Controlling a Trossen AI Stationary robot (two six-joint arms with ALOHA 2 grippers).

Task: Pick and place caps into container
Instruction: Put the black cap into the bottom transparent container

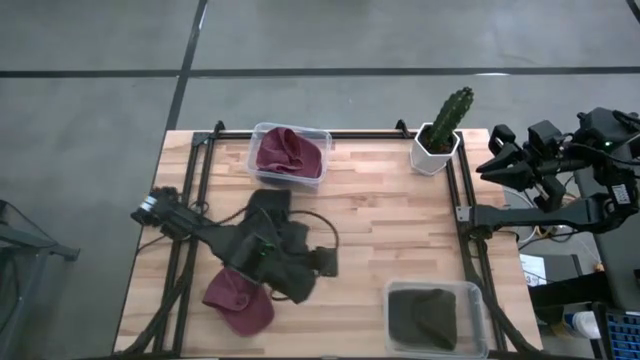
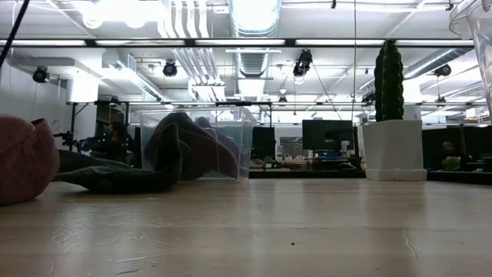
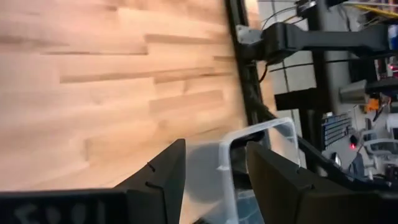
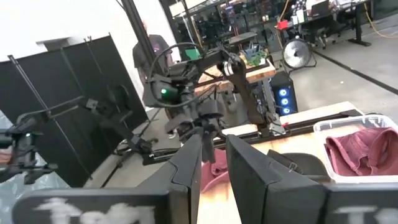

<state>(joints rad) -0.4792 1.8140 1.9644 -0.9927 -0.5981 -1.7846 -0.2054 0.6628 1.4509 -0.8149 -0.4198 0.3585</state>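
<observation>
A maroon cap [image 1: 238, 300] [image 2: 23, 169] lies on the table's near left part. A dark olive cap [image 1: 268, 208] [image 2: 115, 178] lies flat nearer the middle, partly hidden under my left arm. Another maroon cap [image 1: 288, 153] sits in the far clear container [image 1: 322, 150] [image 2: 242, 146]. An olive cap [image 1: 422, 315] sits in the near right clear container [image 1: 478, 305]. My left gripper [image 1: 330, 262] [image 3: 214, 149] is open over the table's middle, pointing at the near right container's rim [image 3: 225, 146], and holds nothing. My right gripper [image 1: 500, 160] [image 4: 213, 140] is nearly closed, off the table's right edge.
A green cactus in a white pot [image 1: 440, 135] [image 2: 388, 115] stands at the far right corner. Black rails [image 1: 195, 200] run along the table's left and right sides. Bare wood [image 1: 390, 225] lies between the two containers. A person [image 4: 152, 56] stands beyond the table.
</observation>
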